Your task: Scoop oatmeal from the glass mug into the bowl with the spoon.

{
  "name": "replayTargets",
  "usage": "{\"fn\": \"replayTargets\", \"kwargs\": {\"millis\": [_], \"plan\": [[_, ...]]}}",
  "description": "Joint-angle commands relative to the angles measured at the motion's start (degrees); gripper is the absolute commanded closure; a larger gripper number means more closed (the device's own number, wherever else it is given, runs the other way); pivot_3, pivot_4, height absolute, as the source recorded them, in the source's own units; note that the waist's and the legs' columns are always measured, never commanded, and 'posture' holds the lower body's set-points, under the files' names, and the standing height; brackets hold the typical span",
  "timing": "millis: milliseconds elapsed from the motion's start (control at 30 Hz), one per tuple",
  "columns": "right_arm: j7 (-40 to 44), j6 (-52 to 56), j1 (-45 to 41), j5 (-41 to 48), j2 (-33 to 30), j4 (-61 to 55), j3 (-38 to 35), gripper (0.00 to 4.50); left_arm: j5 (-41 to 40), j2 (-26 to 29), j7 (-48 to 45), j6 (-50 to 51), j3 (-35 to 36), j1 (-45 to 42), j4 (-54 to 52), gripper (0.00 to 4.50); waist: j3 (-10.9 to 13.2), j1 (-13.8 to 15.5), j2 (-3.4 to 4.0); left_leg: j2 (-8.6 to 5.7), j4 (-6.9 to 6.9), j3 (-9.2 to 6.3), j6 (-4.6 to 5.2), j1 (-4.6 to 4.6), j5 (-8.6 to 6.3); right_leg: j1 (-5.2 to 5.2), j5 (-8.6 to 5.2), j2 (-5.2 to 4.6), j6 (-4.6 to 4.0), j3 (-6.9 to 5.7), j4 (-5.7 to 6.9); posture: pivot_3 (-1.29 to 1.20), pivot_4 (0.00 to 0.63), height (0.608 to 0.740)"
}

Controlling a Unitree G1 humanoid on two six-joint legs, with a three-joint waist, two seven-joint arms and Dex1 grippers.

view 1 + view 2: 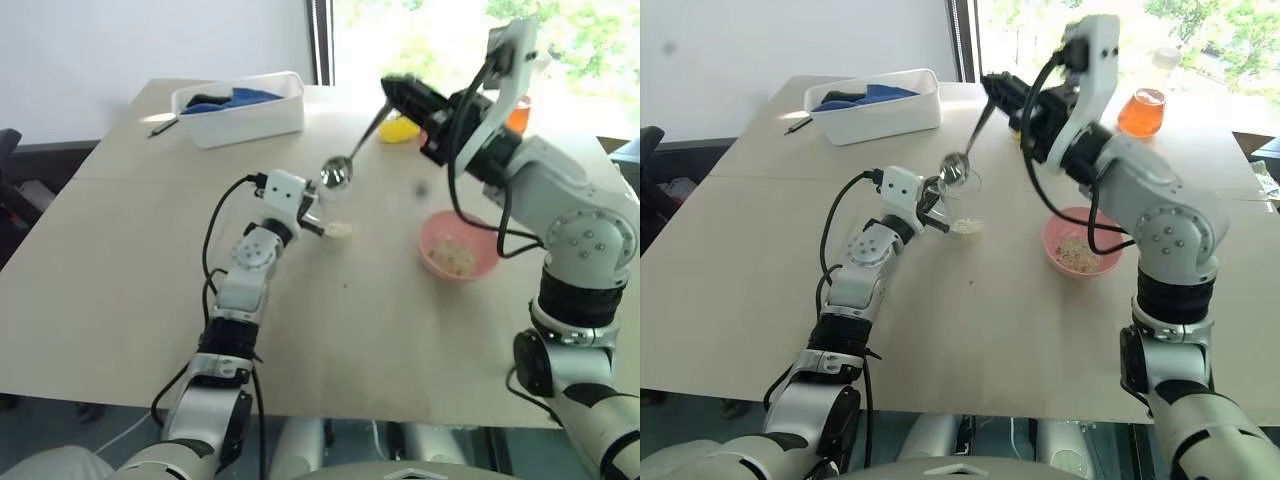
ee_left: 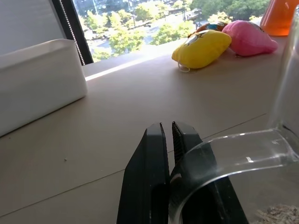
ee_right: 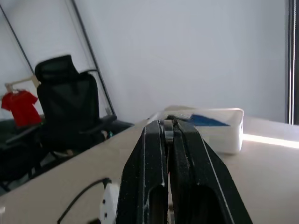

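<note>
My right gripper (image 1: 400, 95) is raised over the table and shut on the handle of the silver spoon (image 1: 336, 172). The spoon slants down to the left, and its shiny bowl hangs just above the glass mug (image 1: 962, 200). Pale oatmeal (image 1: 968, 226) lies in the bottom of the mug. My left gripper (image 2: 167, 125) is shut at the mug's clear handle (image 2: 233, 149), which curves round one finger. The pink bowl (image 1: 457, 247) sits to the right on the table with some oatmeal (image 1: 452, 257) in it. In the right wrist view the spoon handle (image 3: 168, 133) shows as a sliver between the shut fingers.
A white rectangular tub (image 1: 240, 108) with blue and dark items stands at the back left, a dark pen (image 1: 162, 127) beside it. At the back right are a flask of orange liquid (image 1: 1142, 110) and yellow (image 2: 203, 46) and pink (image 2: 247, 38) soft objects. An office chair (image 3: 70, 107) stands beyond the table.
</note>
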Motion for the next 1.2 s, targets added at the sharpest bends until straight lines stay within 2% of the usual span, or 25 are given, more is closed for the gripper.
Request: {"fn": "replayTargets", "kwargs": {"millis": [33,133,200,333,433,567,700,1200], "plan": [[3.11,-3.13,2.49,-6.72,-3.27,-0.74,3.29,4.5,-0.09,-0.39,-0.93,-1.49,-0.63,-0.43,-2.11,4.41,0.0,0.0,0.0,-0.01,0.06,-0.04,0.0,-0.12,0.0,-0.08,0.0,0.0,0.0,-0.01,0.01,0.0,0.15,0.74],[5.55,-5.95,3.99,-12.73,-4.82,1.16,7.83,4.5,0.93,-0.04,-2.58,-3.69,-2.07,-0.13,-2.66,4.41,0.0,-0.09,0.0,-0.05,0.15,0.0,-0.01,-0.37,0.01,-0.35,0.01,0.0,0.02,-0.04,0.05,0.0,0.15,0.74],[6.77,-7.28,4.7,-16.36,-4.6,3.14,11.36,4.5,4.67,1.39,-3.35,-5.55,-5.01,-0.73,-2.42,4.41,0.0,-0.08,0.0,-0.06,0.15,-0.01,-0.01,-0.37,0.01,-0.36,0.01,0.01,0.01,-0.08,0.05,0.0,0.15,0.74],[8.21,-6.85,4.95,-17.92,-2.87,5.29,12.35,4.5,5.15,1.1,-2.94,-5.02,-5.37,-2.43,-1.2,4.41,0.0,-0.05,0.0,-0.08,0.18,-0.02,-0.02,-0.35,0.02,-0.36,0.01,0.03,0.01,-0.1,0.07,0.0,0.15,0.74],[7.0,-2.89,5.53,-15.05,0.18,5.61,9.85,4.5,6.2,1.88,-3.56,-5.7,-6.15,-2.37,-1.18,4.41,0.0,-0.1,0.0,-0.07,0.18,-0.02,-0.02,-0.37,0.02,-0.36,0.01,0.03,0.01,-0.09,0.06,0.0,0.15,0.74],[2.51,1.45,4.43,-10.4,5.57,6.01,2.81,4.5,5.13,1.75,-3.29,-5.3,-5.09,-1.7,-1.02,4.41,0.0,-0.1,0.0,-0.05,0.19,-0.04,-0.02,-0.36,0.02,-0.36,0.01,0.03,0.02,-0.11,0.09,0.0,0.15,0.74],[-5.61,6.86,-0.23,-2.45,10.33,7.64,-8.0,4.5,4.12,1.18,-2.81,-5.7,-4.26,-0.7,-0.43,4.41,0.0,-0.14,0.0,-0.06,0.19,-0.01,-0.02,-0.38,0.02,-0.36,0.01,0.01,0.02,-0.1,0.1,0.0,0.15,0.74],[-7.34,10.85,-2.12,-1.06,3.85,2.13,-9.15,4.5,2.29,-2.64,-1.59,-8.18,-2.32,-2.65,4.7,4.41,-0.01,-0.01,0.01,-0.14,0.2,-0.03,-0.02,-0.39,0.02,-0.36,0.01,-0.03,0.02,-0.12,0.11,0.0,0.15,0.74]]}}
